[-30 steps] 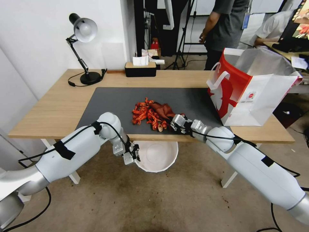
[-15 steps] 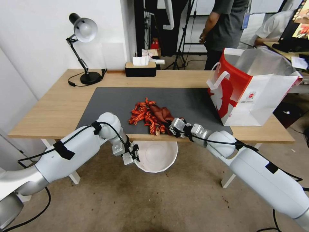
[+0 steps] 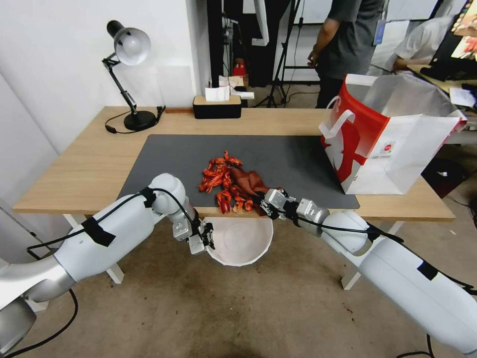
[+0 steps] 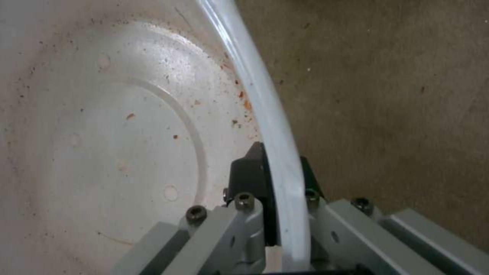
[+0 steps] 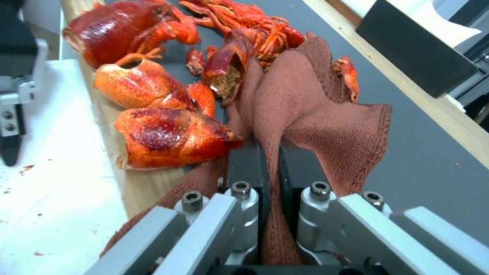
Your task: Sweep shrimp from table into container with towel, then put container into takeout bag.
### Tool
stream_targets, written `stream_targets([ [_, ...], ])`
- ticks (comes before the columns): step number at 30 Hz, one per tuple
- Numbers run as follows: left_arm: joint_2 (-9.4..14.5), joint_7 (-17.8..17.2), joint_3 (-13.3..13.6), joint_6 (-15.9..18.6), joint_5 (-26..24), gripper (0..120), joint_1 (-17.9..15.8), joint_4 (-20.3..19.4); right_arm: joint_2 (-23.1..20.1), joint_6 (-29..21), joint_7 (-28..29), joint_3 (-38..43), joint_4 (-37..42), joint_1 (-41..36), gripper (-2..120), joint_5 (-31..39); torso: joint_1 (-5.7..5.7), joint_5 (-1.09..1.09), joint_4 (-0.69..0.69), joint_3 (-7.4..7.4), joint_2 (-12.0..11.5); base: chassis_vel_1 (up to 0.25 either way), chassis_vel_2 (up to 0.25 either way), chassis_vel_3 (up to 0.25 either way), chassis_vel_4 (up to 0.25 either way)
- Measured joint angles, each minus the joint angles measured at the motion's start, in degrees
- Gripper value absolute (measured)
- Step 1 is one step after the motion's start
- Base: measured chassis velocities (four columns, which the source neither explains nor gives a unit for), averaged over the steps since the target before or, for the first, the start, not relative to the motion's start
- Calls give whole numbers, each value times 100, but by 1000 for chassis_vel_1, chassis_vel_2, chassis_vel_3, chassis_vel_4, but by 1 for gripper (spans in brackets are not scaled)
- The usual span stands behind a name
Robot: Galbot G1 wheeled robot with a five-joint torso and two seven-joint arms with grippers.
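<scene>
The shrimp (image 3: 221, 181) lie piled on the dark mat at the table's (image 3: 74, 174) front edge; some (image 5: 168, 133) sit right at the wooden lip. My right gripper (image 3: 263, 199) is shut on the rust-red towel (image 3: 248, 181), whose cloth (image 5: 305, 110) bunches against the pile. Below the edge, the white container (image 3: 241, 241) is held level with my left gripper (image 3: 204, 241) shut on its rim (image 4: 277, 152). Its inside (image 4: 102, 133) holds only specks. The red and white takeout bag (image 3: 387, 144) stands open at the table's right end.
A black desk lamp (image 3: 130, 79) and a black tissue box (image 3: 217, 105) stand along the table's back edge. Table legs (image 3: 117, 273) flank the container. Bare floor lies below.
My right gripper pulled the towel toward the front edge and slightly left, crowding the shrimp to the lip above the container. The left gripper and container shifted slightly.
</scene>
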Motion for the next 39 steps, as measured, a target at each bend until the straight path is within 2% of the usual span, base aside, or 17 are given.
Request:
stream_targets([
  [13, -43, -4, -1, -34, 2, 0, -38, 65, -26, -2, 34, 49, 206, -168, 2, -1, 0, 0, 0, 0, 0, 0, 0, 0, 0],
  [22, 9, 17, -1, -58, 2, 0, -54, 51, -58, -11, 43, 134, 338, -336, 2, -13, 0, 0, 0, -1, 0, 0, 0, 0, 0],
  [26, 145, 40, 4, -75, -6, 0, -45, -40, -85, -11, 46, 155, 376, -381, 2, -18, 1, 0, 0, -1, 0, 0, 0, 0, 0],
  [29, 313, 50, 27, -77, -50, 0, -33, -148, -93, -11, 51, 157, 404, -395, 2, -20, 1, -1, 0, -1, 0, 0, 0, 0, 0],
  [30, 436, 50, 40, -77, -106, 0, -30, -233, -93, -15, 55, 156, 421, -398, 2, -21, 1, 0, 1, -1, 0, 0, 0, 0, 0],
  [34, 576, 43, 47, -69, -176, 0, -26, -355, -84, -35, 64, 140, 465, -410, 2, -23, 1, 0, 1, -1, 0, 0, 0, 0, 0],
  [39, 623, 32, 48, -50, -222, 0, -25, -406, -84, -47, 71, 131, 515, -439, 2, -25, 1, 0, 0, -1, 0, 0, 0, 0, 0],
])
